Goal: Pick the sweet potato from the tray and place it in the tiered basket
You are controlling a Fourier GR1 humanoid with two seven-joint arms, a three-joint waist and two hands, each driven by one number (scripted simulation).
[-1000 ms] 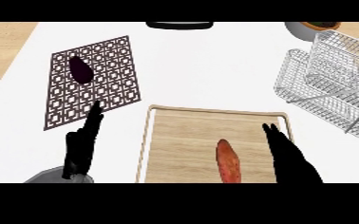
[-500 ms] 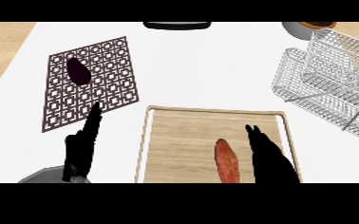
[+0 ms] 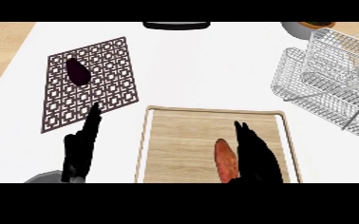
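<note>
Where the white worktop (image 3: 203, 61) carries a wooden tray (image 3: 182, 133), the orange sweet potato (image 3: 225, 160) lies inside, right hand (image 3: 256, 156) just beside it, fingers straight, holding nothing. Left hand (image 3: 80, 144) rests open (fingers up). Wire tiered basket (image 3: 319, 78) stands right; latticed mat (image 3: 95, 83) bears a dark eggplant (image 3: 77, 71).

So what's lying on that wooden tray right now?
On the wooden tray lies one orange sweet potato. The right hand reaches over it with straight fingers and hides its right side. Whether the hand touches it cannot be told.
</note>
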